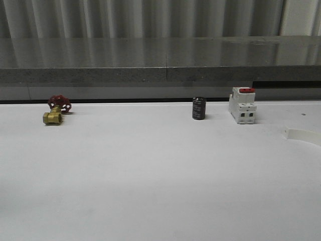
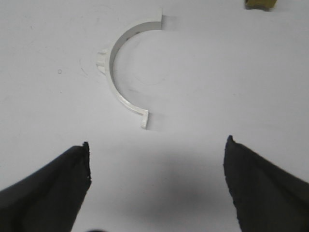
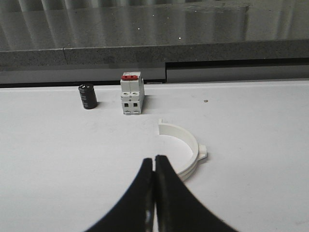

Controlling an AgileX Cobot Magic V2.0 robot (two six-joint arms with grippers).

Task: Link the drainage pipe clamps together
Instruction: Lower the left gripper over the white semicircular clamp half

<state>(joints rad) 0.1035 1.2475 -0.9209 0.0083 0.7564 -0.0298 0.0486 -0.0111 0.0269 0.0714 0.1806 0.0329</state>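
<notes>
One white half-ring drainage pipe clamp (image 2: 116,82) lies flat on the white table, ahead of my left gripper (image 2: 157,147), which stands open with nothing between its black fingers. A second white clamp (image 3: 187,147) rests on the table just beyond and to the side of my right gripper (image 3: 154,158), whose two black fingers are pressed together with nothing between them. In the front view a piece of that clamp (image 1: 302,135) shows at the right edge of the table.
A white switch with a red top (image 1: 243,105) and a small black cylinder (image 1: 198,108) stand near the table's far edge. A brass valve with a red handwheel (image 1: 56,110) lies at the far left. A grey ledge (image 1: 160,60) runs behind the table.
</notes>
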